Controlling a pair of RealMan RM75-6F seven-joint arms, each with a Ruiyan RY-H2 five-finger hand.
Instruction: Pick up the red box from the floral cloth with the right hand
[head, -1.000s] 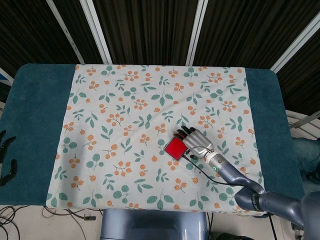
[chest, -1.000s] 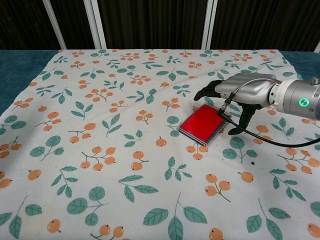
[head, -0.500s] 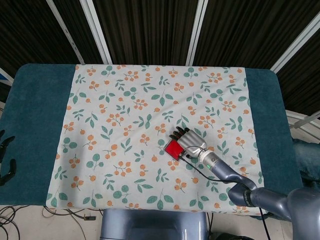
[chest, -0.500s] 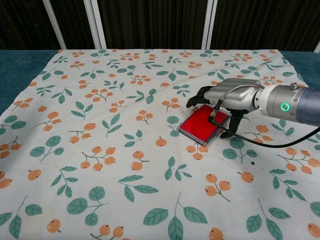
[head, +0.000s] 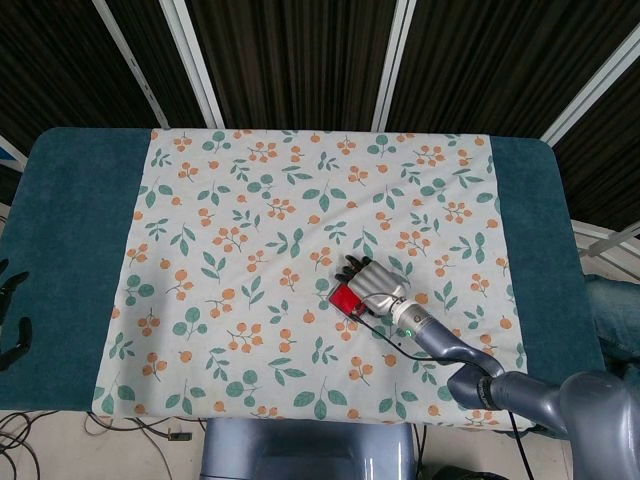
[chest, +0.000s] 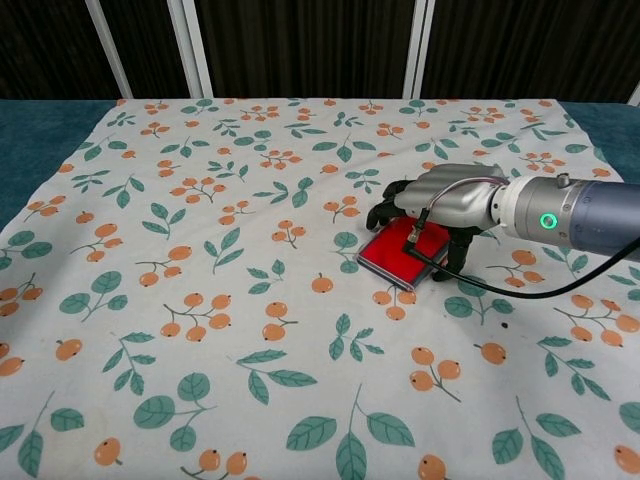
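The red box (head: 345, 299) (chest: 394, 258) lies flat on the floral cloth (head: 250, 200) (chest: 200, 320), right of its middle. My right hand (head: 372, 282) (chest: 448, 194) hovers low over the box's right half. Its dark fingers (chest: 385, 208) reach past the far edge, and the thumb points down beside the near right corner. The fingers are apart and the box is not lifted. Only the dark fingertips of my left hand (head: 10, 335) show at the left edge of the head view, spread, with nothing in them.
The cloth covers a teal table (head: 70, 220) (chest: 30, 130), with bare teal strips left and right. A black cable (chest: 520, 285) trails from the right hand across the cloth. Dark slatted panels with white posts (head: 190, 60) stand behind the table.
My right hand has slid left over the red box, covering more of it. The box has stayed on the cloth. The left fingertips have stayed where they were.
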